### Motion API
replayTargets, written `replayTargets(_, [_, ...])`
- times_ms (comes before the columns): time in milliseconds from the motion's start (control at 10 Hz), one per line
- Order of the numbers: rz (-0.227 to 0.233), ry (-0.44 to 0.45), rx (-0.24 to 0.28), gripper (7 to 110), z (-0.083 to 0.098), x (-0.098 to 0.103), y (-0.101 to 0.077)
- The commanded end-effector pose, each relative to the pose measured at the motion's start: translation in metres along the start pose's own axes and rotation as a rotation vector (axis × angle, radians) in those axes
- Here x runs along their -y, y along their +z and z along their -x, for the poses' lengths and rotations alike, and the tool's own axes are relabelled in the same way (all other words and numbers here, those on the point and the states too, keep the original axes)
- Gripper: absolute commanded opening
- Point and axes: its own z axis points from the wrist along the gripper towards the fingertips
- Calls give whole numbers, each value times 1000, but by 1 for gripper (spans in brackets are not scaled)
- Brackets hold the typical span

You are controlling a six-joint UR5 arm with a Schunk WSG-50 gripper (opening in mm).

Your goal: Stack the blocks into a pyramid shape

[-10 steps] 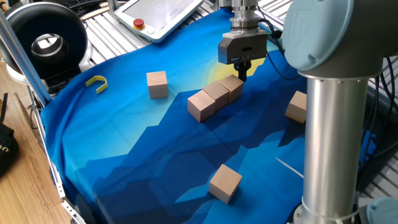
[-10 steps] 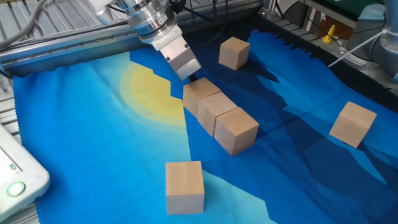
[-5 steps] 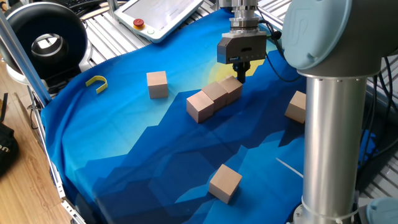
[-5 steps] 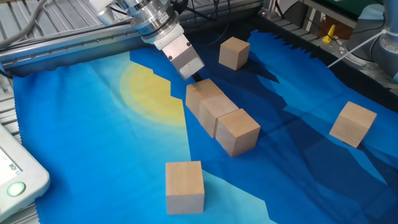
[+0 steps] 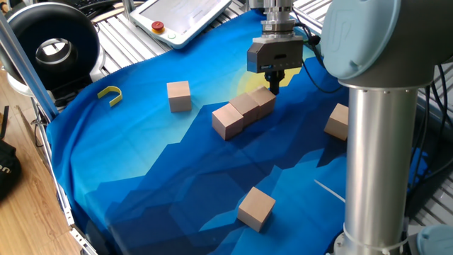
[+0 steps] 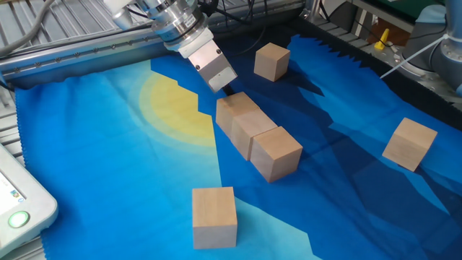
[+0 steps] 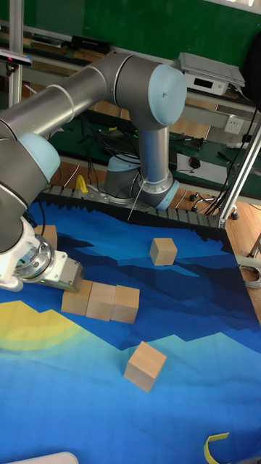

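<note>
Blue cloth (image 5: 163,177) covers the table, UR5 arm (image 5: 375,106) looming at the right of one fixed view. Base row of three blocks (image 5: 245,111) sits touching in a line near the cloth's middle, by the yellow sun patch; looks done or nearly so. Three loose blocks are left: one far-left block (image 5: 179,95) near the yellow hook (image 5: 110,93), one right block (image 5: 338,121) partly behind the arm, one near block (image 5: 255,208) well apart from the row. Gripper (image 5: 274,82) sits at the far end of the row, fingertips down against the end block; jaws look narrowed, but cannot tell if pinched or just pushing. Judgement: first tier only; second tier and top not yet started.
</note>
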Motion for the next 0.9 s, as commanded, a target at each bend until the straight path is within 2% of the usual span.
replayTargets(0, [-1,-2,21,7,5,0,-2])
replayTargets(100, [-2,-6,23,7,6,0,-2])
replayTargets(200, [-26,-2,31,7,8,5,-3])
replayTargets(300, [-76,1,55,7,15,15,-6])
replayTargets(500, [-159,13,111,7,27,19,-19])
replayTargets(600, [-177,23,133,7,27,13,-26])
replayTargets(800, [-174,3,150,7,27,-3,-39])
